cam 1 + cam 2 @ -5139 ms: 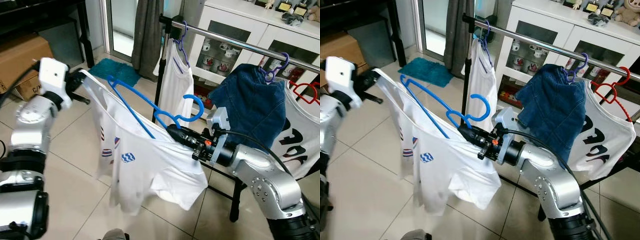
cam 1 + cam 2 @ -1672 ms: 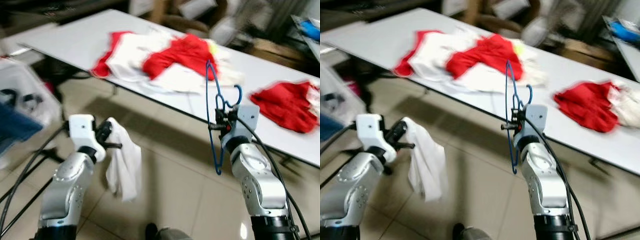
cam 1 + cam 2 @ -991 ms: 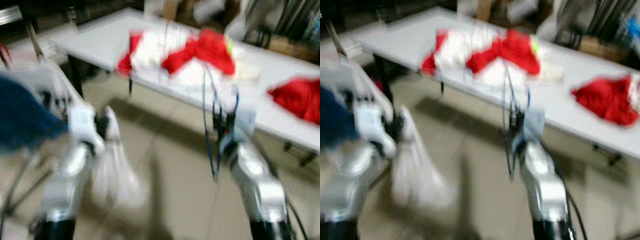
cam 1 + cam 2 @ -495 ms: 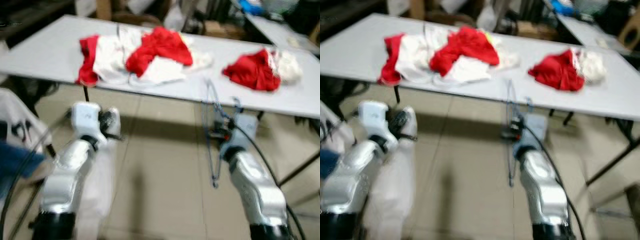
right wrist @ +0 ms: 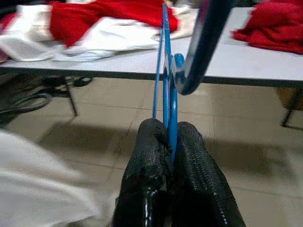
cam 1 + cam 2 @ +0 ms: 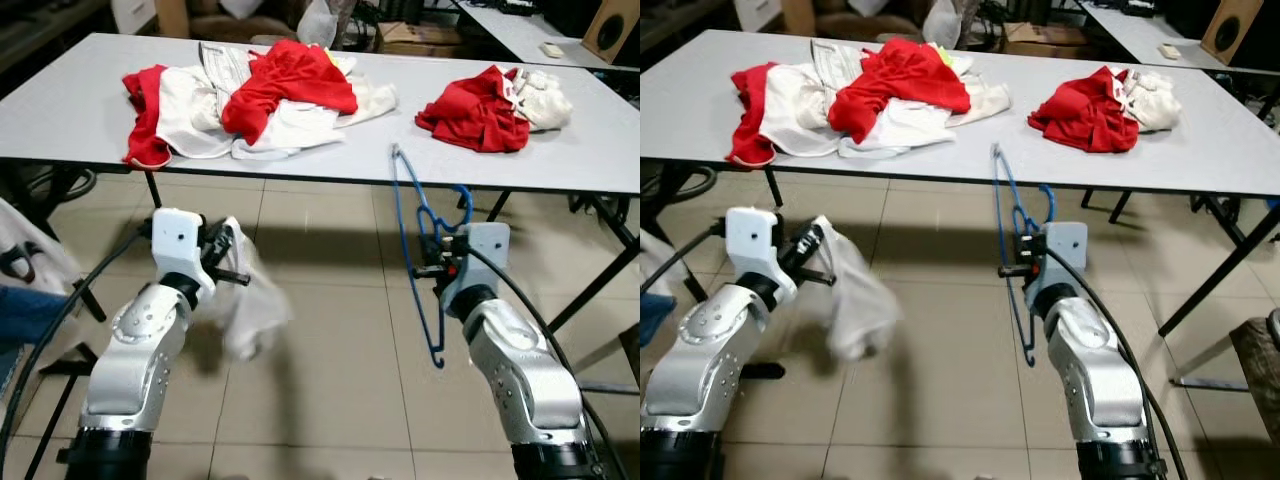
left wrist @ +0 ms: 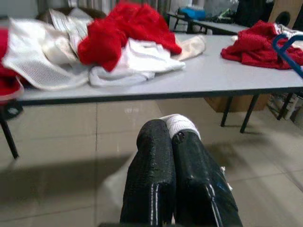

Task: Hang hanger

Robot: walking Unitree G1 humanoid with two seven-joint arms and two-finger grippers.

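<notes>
While the right gripper [image 5: 171,142] pinches it, the blue hanger [image 6: 418,250] stands upright in front of the robot's right arm, over the floor, just short of the table edge. Both black fingers [image 5: 150,156] are clamped tight on the thin blue wire near the hook. The hook [image 5: 201,42] curls at 1 o'clock from the grip, and the hanger's body runs from above the gripper to below it.

The left gripper [image 7: 171,135] sits at 9 o'clock from the hanger, well apart. Its fingers are pressed together on a white cloth [image 6: 245,305], which hangs down, motion-blurred, over the floor.

The long grey table [image 6: 70,110] spans the view at 12 o'clock. On it, at 11 o'clock from the hanger, is a pile of red and white clothes [image 6: 255,95]. A smaller heap of red clothes [image 6: 480,100] lies at 1 o'clock, with a white bundle [image 6: 540,90] touching its far side. Black table legs [image 6: 600,250] angle down at 3 o'clock.

The floor is beige tile [image 6: 320,390]. A black cable [image 6: 60,310] trails from the left arm. At the 9 o'clock edge there are bits of white and blue fabric [image 6: 25,285]. Behind the table there are another table [image 6: 510,20], boxes and clutter, too small to identify.
</notes>
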